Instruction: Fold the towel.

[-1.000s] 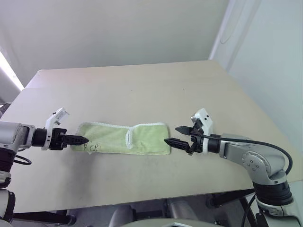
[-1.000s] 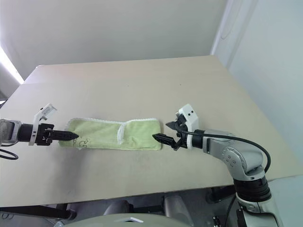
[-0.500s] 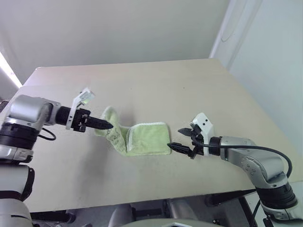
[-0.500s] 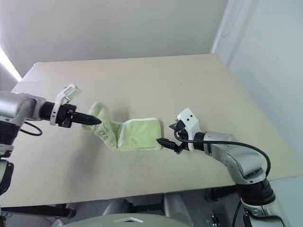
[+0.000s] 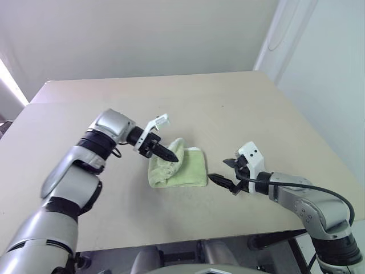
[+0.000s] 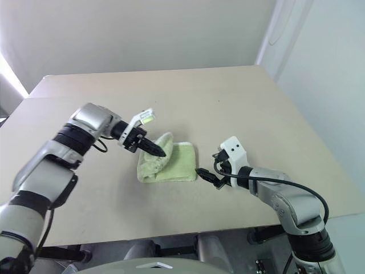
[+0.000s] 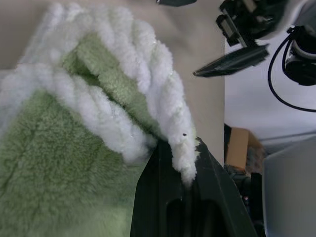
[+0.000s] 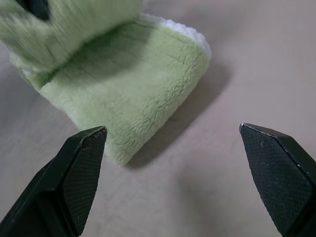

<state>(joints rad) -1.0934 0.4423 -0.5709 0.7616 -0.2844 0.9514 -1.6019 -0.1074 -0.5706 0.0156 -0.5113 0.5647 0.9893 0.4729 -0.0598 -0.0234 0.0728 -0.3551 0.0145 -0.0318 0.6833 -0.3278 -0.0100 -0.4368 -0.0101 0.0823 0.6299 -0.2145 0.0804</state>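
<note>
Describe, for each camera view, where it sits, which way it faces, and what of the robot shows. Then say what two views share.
Left eye and right eye views: on the head, looking forward and down over the table; both arms show, the left gripper shut on the towel, the right gripper open beside it.
Left wrist view: looks along its shut fingers pinching the towel's whitish edge; the right gripper also shows ahead.
Right wrist view: looks between its open fingers at the towel.
Shared: both wrist views show the towel.

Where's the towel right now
The towel lies near the middle of the table in the eye views, between the grippers: the left gripper pinches one end lifted over it, and the open right gripper waits beside its right edge.
</note>
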